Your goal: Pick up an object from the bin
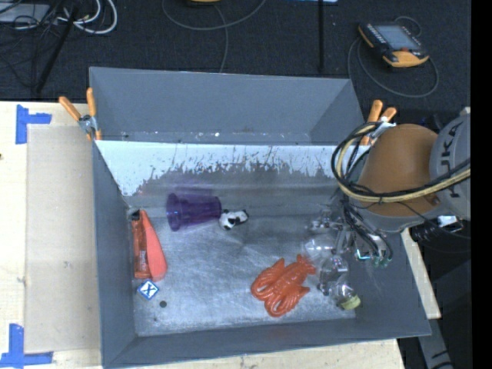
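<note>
Approach step, by the look of it: fingers (332, 277) low in the grey metal bin (231, 114), spread impossible to tell, nothing seen held. Just left of the fingers, a red rubbery lobster-shaped toy (283, 287). Next, probably: centring over the toy, then closing.

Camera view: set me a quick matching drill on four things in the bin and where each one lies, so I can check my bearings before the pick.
Things:
1. purple cup
2. red lobster-like toy
3. blue-and-white square piece
4. orange wedge

Places:
a. front left corner of the bin floor
b. along the left wall
c. beside the gripper, on its left in the view
d. lying on its side near the back wall

Pairs: 1-d, 2-c, 3-a, 4-b.
</note>
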`<act>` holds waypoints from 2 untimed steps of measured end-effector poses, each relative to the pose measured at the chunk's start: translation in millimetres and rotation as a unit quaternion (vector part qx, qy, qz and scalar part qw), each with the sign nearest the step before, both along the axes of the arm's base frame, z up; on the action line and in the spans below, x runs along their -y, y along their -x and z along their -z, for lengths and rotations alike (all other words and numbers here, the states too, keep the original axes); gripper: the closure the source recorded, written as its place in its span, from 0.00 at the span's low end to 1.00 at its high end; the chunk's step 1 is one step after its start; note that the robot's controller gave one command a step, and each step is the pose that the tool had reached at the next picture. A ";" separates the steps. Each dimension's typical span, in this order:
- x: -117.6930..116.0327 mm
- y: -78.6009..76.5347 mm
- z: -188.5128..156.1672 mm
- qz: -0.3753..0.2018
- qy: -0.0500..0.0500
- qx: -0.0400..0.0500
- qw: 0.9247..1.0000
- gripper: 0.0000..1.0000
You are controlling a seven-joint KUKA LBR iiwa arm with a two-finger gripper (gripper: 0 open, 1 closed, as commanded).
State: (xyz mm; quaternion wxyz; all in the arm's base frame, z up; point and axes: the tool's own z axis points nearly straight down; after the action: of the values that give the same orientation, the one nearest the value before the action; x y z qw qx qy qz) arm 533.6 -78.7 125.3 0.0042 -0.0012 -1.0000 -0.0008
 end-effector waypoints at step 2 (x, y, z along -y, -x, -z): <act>-50.5 12.9 52.6 -0.172 0.001 0.005 0.985 1.00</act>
State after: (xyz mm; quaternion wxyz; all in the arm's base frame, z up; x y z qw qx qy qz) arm 520.7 -28.2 72.7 -0.0005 0.1708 -0.9853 0.0008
